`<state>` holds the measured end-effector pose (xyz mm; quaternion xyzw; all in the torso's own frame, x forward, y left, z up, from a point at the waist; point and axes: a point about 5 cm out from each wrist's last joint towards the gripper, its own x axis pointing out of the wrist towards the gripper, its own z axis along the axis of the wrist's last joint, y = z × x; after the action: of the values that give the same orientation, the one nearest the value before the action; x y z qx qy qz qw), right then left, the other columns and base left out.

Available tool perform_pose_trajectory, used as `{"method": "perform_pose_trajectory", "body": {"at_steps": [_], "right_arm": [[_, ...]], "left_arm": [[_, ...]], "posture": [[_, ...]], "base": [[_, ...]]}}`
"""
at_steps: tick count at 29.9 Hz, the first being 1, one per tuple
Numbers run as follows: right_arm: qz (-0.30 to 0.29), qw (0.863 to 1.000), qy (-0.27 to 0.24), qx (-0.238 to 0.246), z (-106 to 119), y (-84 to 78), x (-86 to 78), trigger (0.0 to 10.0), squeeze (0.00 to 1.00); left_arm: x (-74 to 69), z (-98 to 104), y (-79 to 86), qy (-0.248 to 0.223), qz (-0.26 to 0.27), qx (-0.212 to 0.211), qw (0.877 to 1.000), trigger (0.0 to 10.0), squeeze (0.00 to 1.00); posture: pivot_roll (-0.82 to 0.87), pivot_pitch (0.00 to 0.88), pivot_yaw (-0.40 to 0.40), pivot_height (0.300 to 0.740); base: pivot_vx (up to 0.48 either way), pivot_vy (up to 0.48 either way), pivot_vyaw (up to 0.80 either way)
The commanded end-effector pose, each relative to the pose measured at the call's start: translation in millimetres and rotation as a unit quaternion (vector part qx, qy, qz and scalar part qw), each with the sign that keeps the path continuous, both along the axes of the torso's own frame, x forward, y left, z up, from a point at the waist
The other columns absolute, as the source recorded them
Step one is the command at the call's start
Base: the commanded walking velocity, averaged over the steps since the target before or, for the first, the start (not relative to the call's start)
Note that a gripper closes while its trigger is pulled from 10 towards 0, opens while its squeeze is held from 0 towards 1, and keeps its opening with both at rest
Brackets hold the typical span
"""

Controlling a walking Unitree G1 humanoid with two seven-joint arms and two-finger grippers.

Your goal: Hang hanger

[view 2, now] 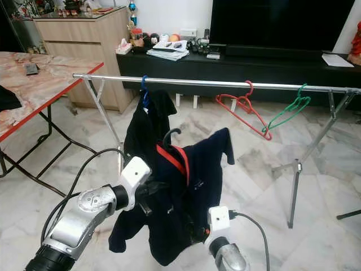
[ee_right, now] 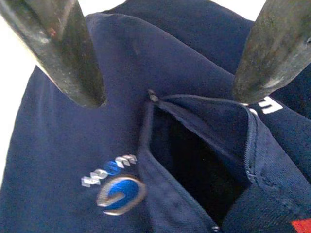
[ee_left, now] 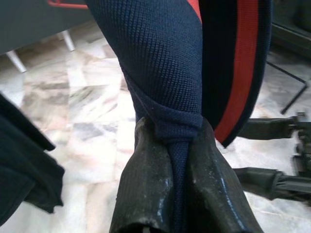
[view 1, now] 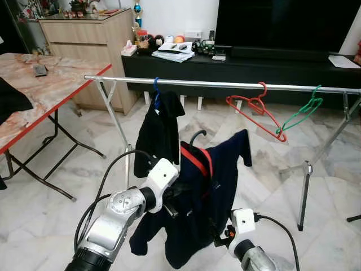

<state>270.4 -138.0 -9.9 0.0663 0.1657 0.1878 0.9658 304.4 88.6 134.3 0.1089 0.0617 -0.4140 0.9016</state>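
Observation:
A navy shirt point(view 1: 220, 180) with a red collar hangs on a black hanger whose hook point(view 1: 196, 135) sticks up below the silver rail point(view 1: 225, 84) of a drying rack. My left gripper point(ee_left: 169, 133) is shut on a fold of the shirt's fabric at its left side. My right gripper point(ee_right: 167, 94) is open, its fingers spread in front of the shirt's lower front near a small logo point(ee_right: 116, 187). On the rail hang a blue hanger point(view 1: 156, 90) carrying a dark garment point(view 1: 161, 132), a bare red hanger point(view 1: 256, 110) and a bare green hanger point(view 1: 302, 113).
A marble-topped folding table point(view 1: 45, 84) with a red edge stands at the left. Behind the rack are a black TV console point(view 1: 254, 65) and a wooden cabinet point(view 1: 84, 34). The rack's right leg point(view 1: 304, 186) stands on the marble floor.

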Motion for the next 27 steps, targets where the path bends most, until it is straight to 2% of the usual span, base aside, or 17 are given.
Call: {"method": "perform_pose_trajectory", "body": {"at_steps": [1,9,12,17,24,27], "right_arm": [[0.006,1.0,-0.01,-0.001,2.0,1.6,0.8,10.0,0.0],[-0.01,0.999,-0.028,-0.013,4.3,0.1,1.6,10.0,0.0],[-0.055,0.997,-0.042,-0.033,5.4,-5.9,1.9,10.0,0.0],[-0.08,0.995,-0.041,-0.038,4.5,-9.2,1.3,10.0,0.0],[-0.073,0.996,-0.042,-0.04,4.5,-7.7,1.4,10.0,0.0],[-0.05,0.998,-0.035,-0.031,3.9,-4.5,1.4,10.0,0.0]], "left_arm": [[-1.2,11.4,-1.1,-0.017,-0.013,-0.01,1.0,10.0,0.0],[-6.9,11.2,-4.9,-0.006,-0.032,-0.011,0.999,10.0,0.0],[-9.9,7.8,-3.8,0.002,-0.037,-0.006,0.999,10.0,0.0],[-11.5,8.5,-3.7,0.005,-0.041,-0.004,0.999,10.0,0.0],[-16.0,10.9,-5.6,0.009,-0.06,-0.002,0.998,10.0,0.0],[-18.0,14.1,-7.7,0.008,-0.07,-0.003,0.997,10.0,0.0]], "posture": [[0.07,0.008,0.029,0.74],[0.07,0.008,0.029,0.74],[0.07,0.007,0.029,0.74],[0.07,0.007,0.029,0.74],[0.08,0.006,0.028,0.74],[0.08,0.005,0.028,0.74]], "base": [[0.0,0.0,0.0],[0.0,0.0,0.0],[0.0,0.0,0.0],[0.0,0.0,0.0],[0.0,0.0,0.0],[0.0,0.0,0.0]]}}
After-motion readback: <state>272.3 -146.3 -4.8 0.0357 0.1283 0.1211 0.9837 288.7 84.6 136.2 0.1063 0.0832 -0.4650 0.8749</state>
